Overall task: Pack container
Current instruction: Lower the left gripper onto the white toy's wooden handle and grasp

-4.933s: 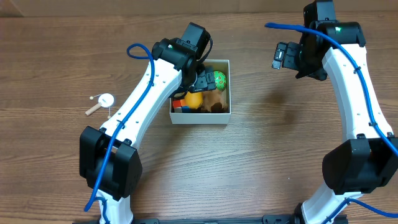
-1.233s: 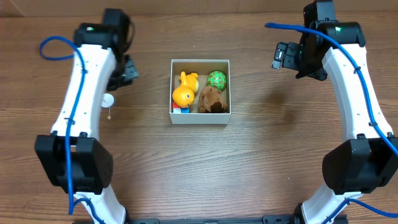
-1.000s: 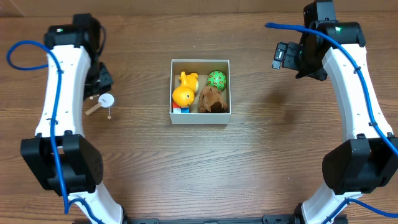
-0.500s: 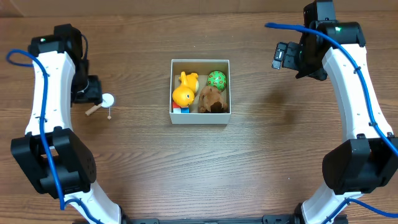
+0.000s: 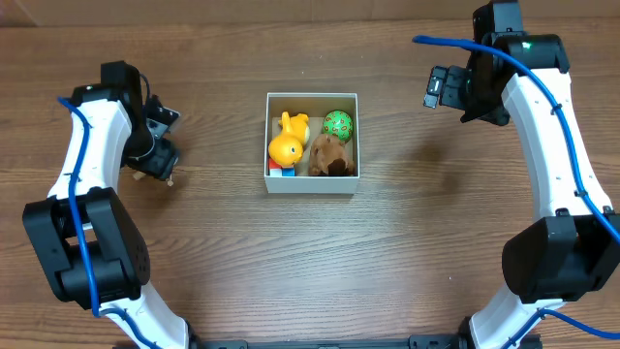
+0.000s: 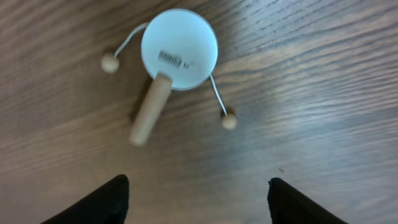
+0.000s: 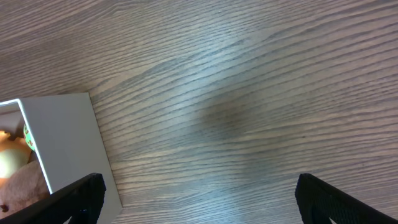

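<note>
The container [image 5: 312, 181] is a small square box with white walls in the middle of the table. It holds a yellow duck [image 5: 287, 143], a green ball [image 5: 338, 123], a brown plush toy [image 5: 329, 155] and a small blue and red block [image 5: 281, 172]. A small white hand drum with a wooden handle and two beads on strings [image 6: 179, 46] lies on the wood under my left gripper. My left gripper [image 6: 198, 199] is open and empty just above it. In the overhead view the gripper [image 5: 155, 155] covers the drum. My right gripper [image 7: 199, 193] is open and empty, to the right of the container's wall [image 7: 71, 143].
The table is brown wood grain. Blue cables loop off both arms. The right arm [image 5: 484, 82] hangs high at the back right, apart from the box.
My left arm left the box, swung far out to the left, then came back over the hand drum, which it now covers from above. The right arm has not moved.
</note>
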`<state>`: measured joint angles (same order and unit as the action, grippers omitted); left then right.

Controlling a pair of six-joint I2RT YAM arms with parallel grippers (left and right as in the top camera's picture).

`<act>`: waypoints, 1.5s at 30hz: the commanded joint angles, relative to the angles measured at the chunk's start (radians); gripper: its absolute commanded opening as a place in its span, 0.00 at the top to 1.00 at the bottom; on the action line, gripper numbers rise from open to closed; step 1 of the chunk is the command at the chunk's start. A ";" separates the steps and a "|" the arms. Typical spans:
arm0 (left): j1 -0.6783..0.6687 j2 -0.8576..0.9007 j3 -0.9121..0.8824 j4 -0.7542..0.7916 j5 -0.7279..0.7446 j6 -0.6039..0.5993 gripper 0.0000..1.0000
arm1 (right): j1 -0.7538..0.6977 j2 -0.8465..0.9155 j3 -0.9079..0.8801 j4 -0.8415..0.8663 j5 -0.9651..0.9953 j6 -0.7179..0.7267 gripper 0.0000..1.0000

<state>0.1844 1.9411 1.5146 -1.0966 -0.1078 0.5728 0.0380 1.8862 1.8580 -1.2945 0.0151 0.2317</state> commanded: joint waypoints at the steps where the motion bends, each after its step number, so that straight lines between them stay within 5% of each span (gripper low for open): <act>1: 0.014 -0.015 -0.040 0.040 0.024 0.162 0.29 | -0.006 -0.024 0.014 0.003 0.009 0.005 0.00; 16: 0.134 0.059 -0.042 0.118 0.165 0.292 0.33 | -0.006 -0.024 0.014 0.003 0.009 0.005 0.00; 35: 0.136 0.191 -0.042 0.208 0.161 0.349 0.30 | -0.006 -0.024 0.014 0.003 0.009 0.005 0.00; 37: 0.136 0.192 -0.042 0.208 0.161 0.349 0.36 | -0.006 -0.023 0.014 0.003 0.009 0.005 0.00; 42: 0.135 0.191 -0.042 0.208 0.161 0.340 0.77 | -0.006 -0.024 0.014 0.003 0.009 0.005 0.00; 45: 0.135 0.191 -0.042 0.208 0.161 0.320 0.82 | -0.006 -0.023 0.014 0.003 0.009 0.005 0.00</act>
<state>0.3206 2.1063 1.4773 -0.8894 0.0341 0.9123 0.0380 1.8862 1.8580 -1.2942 0.0154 0.2317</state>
